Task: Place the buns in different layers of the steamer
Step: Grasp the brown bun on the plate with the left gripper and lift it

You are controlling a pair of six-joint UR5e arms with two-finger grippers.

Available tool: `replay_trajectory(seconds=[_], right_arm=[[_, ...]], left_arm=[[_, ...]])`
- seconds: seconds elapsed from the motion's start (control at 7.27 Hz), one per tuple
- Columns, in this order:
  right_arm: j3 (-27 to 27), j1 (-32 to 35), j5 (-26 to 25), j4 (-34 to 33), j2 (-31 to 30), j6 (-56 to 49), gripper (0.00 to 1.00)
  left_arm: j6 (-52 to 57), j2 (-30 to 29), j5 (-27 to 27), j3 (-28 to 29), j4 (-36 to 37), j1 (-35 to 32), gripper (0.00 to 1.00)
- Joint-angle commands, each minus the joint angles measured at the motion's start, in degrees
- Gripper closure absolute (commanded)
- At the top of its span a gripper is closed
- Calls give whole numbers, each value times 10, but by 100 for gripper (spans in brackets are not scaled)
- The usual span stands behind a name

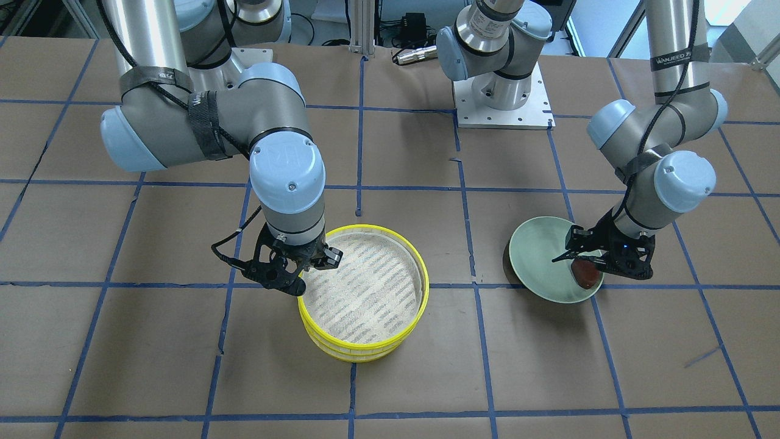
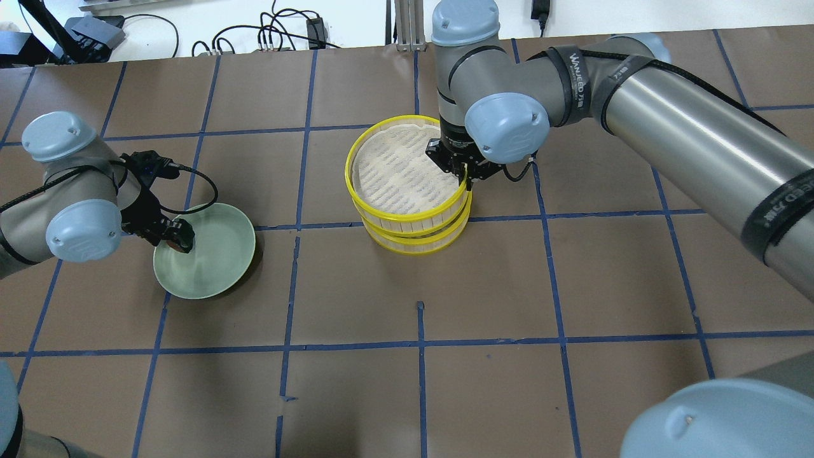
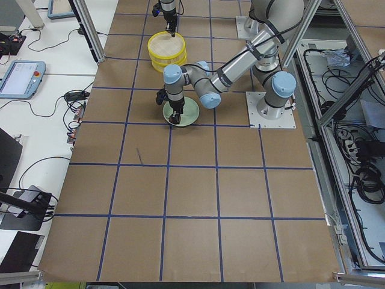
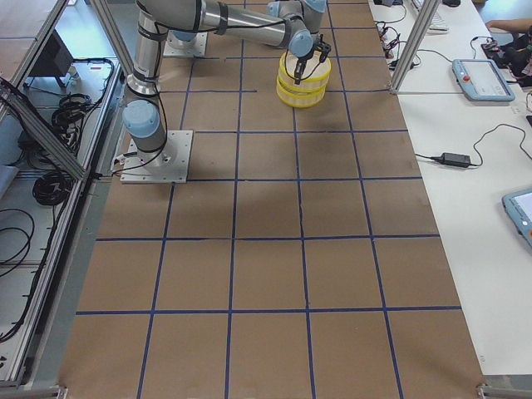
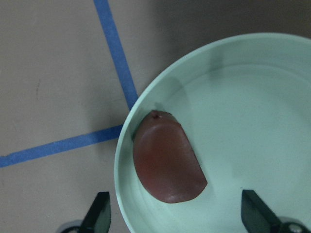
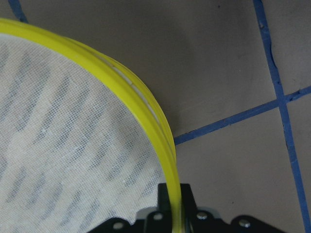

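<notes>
On the left, our left hand [image 5: 175, 196] hangs low over the green plate [image 5: 252, 97]. Its fingers are spread wide and hold nothing, and the brown bun [image 5: 167, 160] lies at the mouth of the gap, near the plate's rim. Mid-counter [image 2: 509, 286], the top tray [image 2: 397, 168] sits bare on the lower tray [image 2: 413, 245]. We see no white bun anywhere. Rightmost, our right hand [image 6: 176, 201] is pinched onto the top tray's rim. We judge that picking up the brown bun is the step in hand. Next we lower, close gently, lift, and carry it to the top tray.
</notes>
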Motion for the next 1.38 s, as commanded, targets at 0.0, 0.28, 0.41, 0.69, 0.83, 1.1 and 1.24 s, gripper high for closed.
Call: replay_trajectory(seconds=[0.0,0.28,0.41,0.69,0.83,1.1,1.24], right_arm=[[2,-1,0,-1,0,-1,92],[7,-1,0,-1,1,0,89],[7,-1,-1,-1,1,-1,89],[10,-1,-1,-1,1,-1,79],[11,-1,-3,0,1,-2,77],[16,-6,-5,4,0,-17,1],[13,-16,-4,10,-7,-42,0]], left_arm=[[-12,-2,-2,3,9,-2,80],[-29,4,-3,8,32,-5,98],[-55,14,-4,26,33,-22,98],[-99,51,4,48,14,-75,99],[-137,73,1,49,-5,-103,99],[-248,101,-40,70,-32,-203,99],[-345,91,-52,90,-28,-272,99]])
